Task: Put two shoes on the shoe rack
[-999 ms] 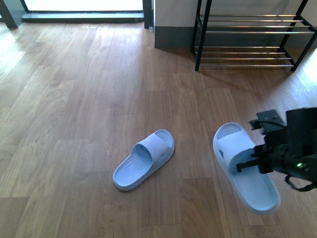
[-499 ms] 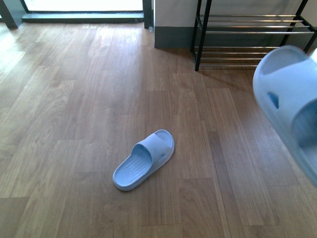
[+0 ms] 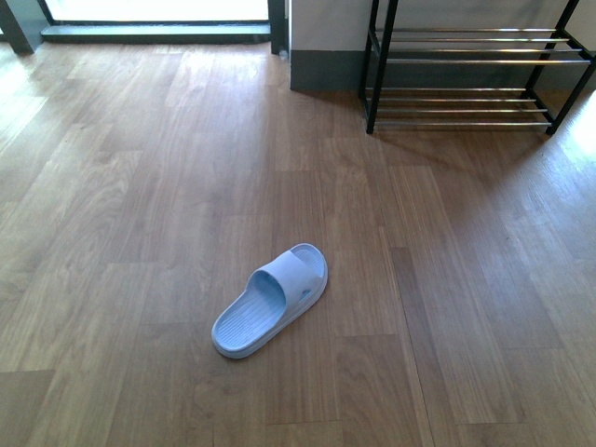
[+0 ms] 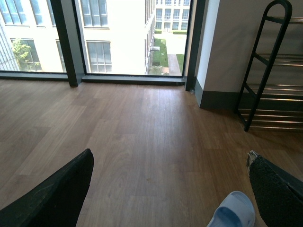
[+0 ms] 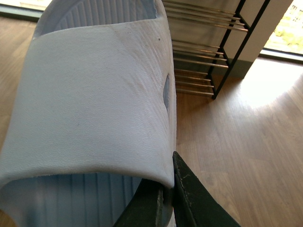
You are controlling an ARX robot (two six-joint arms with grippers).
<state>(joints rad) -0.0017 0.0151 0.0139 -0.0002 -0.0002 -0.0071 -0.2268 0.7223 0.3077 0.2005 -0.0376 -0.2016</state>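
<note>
**Right wrist view:** the right gripper (image 5: 168, 191) is clamped on the strap edge of 1 pale blue slide (image 5: 90, 94), with the shoe rack (image 5: 203, 52) beyond it. **Front view:** the 2nd slide (image 3: 270, 300) lies on the wood floor (image 3: 140, 186), well apart from the rack. **Left wrist view:** the left gripper (image 4: 169, 163) is empty, its fingers (image 4: 57, 198) spread wide.

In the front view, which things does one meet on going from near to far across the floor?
light blue slipper → shoe rack → white wall behind the rack
</note>
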